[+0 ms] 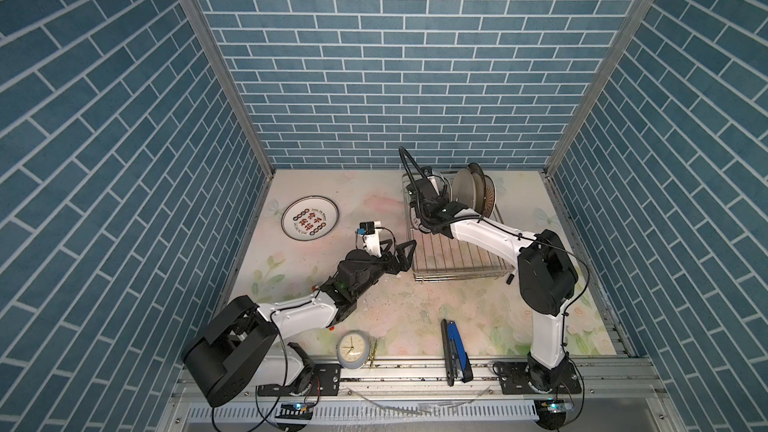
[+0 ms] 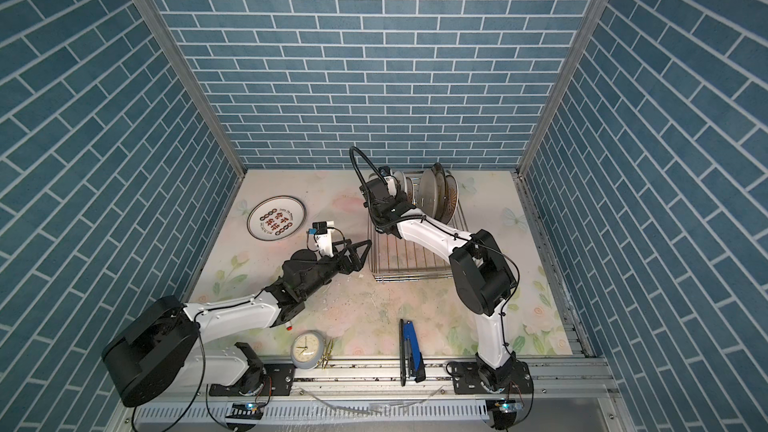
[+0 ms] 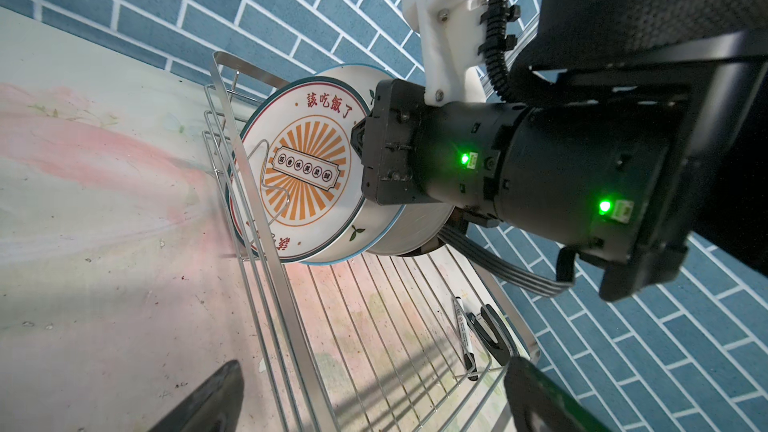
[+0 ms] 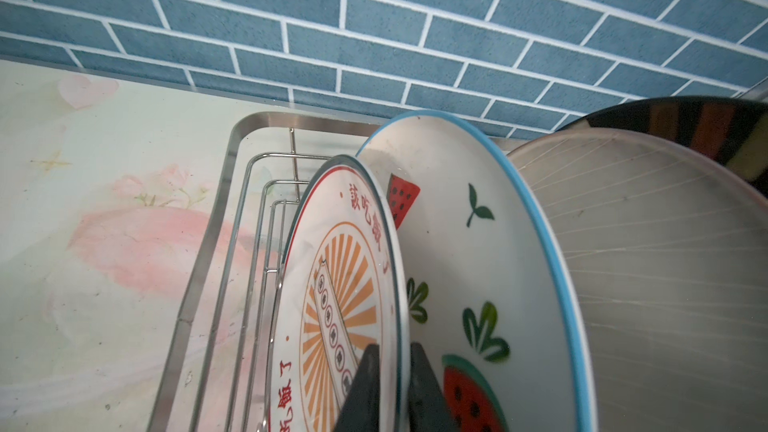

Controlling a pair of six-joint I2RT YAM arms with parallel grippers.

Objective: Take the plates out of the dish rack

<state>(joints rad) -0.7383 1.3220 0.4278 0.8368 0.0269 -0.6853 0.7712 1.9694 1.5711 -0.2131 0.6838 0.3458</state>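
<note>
Hand pinching plate: right wrist only.

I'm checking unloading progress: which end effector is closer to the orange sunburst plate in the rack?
Right. The right end effector is shut on the rim of the sunburst plate, which stands in the dish rack. The left end effector hangs open outside the rack's near corner, apart from the plate.

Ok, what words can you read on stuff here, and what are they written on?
"該吃飯了": red, on the sunburst plate that the right gripper grips in the dish rack.
That plate's ticket banner: six characters, too small to be sure.
The plate on the table: characters too blurred.
The clock: numbers too small.
The marker: label too small.
</note>
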